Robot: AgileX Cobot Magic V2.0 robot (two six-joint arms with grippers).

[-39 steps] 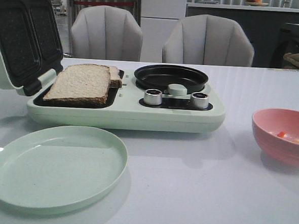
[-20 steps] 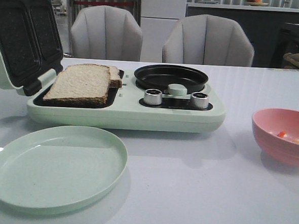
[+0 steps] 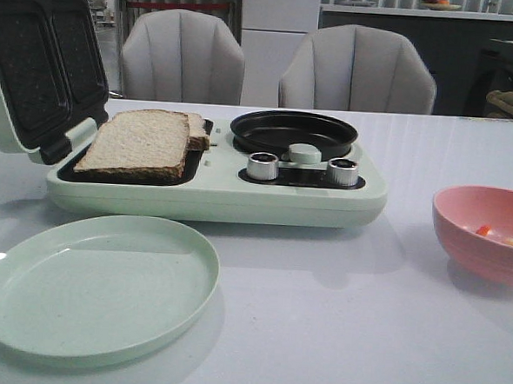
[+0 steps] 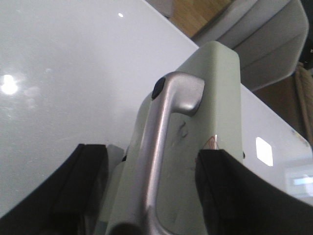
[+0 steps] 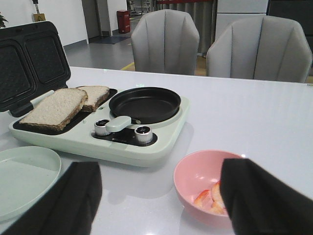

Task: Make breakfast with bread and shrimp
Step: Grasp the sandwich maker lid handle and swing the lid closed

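Two slices of bread (image 3: pixel 142 141) lie overlapping on the left hotplate of a pale green sandwich maker (image 3: pixel 212 198); the right wrist view shows them too (image 5: pixel 54 107). Its lid (image 3: pixel 38 57) stands open. The shrimp (image 3: pixel 485 230) sit in a pink bowl (image 3: pixel 462 248) at the right. My left gripper (image 4: pixel 152 152) is open, its dark fingers on either side of the lid's metal handle (image 4: pixel 161 127). My right gripper (image 5: pixel 161 166) is open and empty above the table, near the bowl (image 5: pixel 195 171) with the shrimp (image 5: pixel 208 198). Neither gripper shows in the front view.
A black round pan (image 3: pixel 293 132) sits on the maker's right side, with two silver knobs (image 3: pixel 262 166) in front. An empty pale green plate (image 3: pixel 94 286) lies at the front left. Two grey chairs (image 3: pixel 182 57) stand behind the table.
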